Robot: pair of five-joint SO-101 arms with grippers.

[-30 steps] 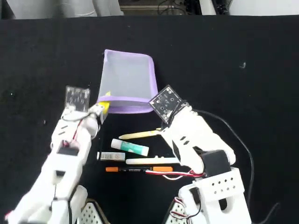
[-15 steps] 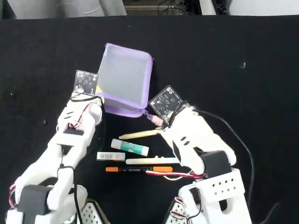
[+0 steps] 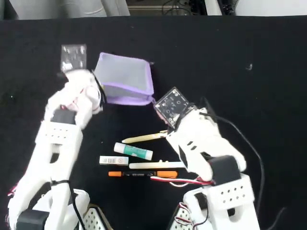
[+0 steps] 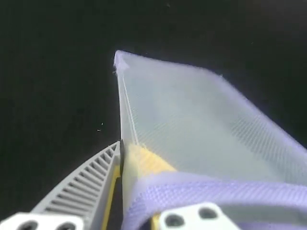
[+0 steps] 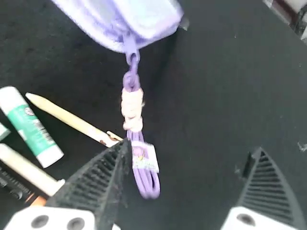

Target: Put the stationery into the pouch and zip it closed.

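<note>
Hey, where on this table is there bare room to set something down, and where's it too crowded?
The widest bare patch of table is outside the right arm. The strip beyond the pouch is also free. Crowded: between that arm and the left arm, where the glue stick and pens lie.

A black counter (image 3: 240, 96) carries a loose cluster of stationery. A cream pencil (image 3: 144, 138) lies farthest back, then a green-and-white glue stick (image 3: 133, 151). Nearer lie a small white eraser (image 3: 113, 160), a cream pen (image 3: 153, 165) and an orange-tipped pen (image 3: 141, 174).
</note>
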